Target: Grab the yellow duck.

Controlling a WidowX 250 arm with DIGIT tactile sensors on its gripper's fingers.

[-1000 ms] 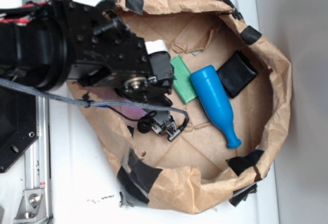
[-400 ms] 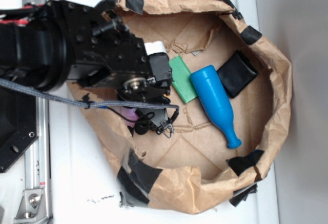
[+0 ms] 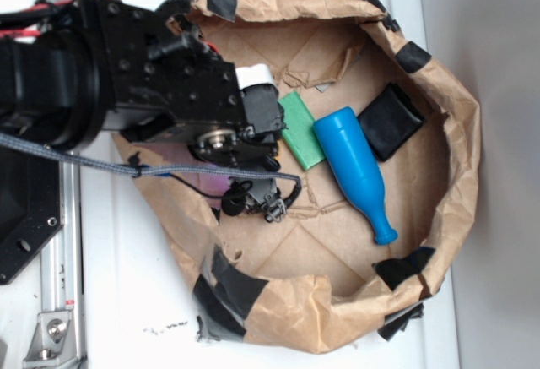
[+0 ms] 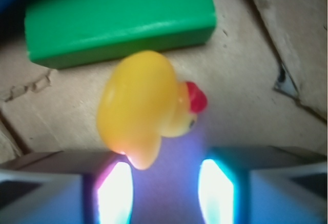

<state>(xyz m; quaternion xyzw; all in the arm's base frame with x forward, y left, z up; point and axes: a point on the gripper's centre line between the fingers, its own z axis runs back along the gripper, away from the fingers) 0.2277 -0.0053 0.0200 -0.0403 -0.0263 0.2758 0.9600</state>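
I see duck (image 4: 146, 108) just ahead of my gripper (image 4: 165, 190), block (image 4: 120, 16) behind duck, bottle (image 3: 353, 169) right of block, all in bag (image 3: 456, 132).

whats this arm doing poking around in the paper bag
The robot arm is reaching into a shallow paper-lined bin to grab the yellow duck. In the wrist view the duck sits on the cardboard floor just ahead of the gripper, next to a green block. The jaws are open with nothing between them, and the duck is slightly off toward one finger. A blue bottle and a black object lie untouched nearby.
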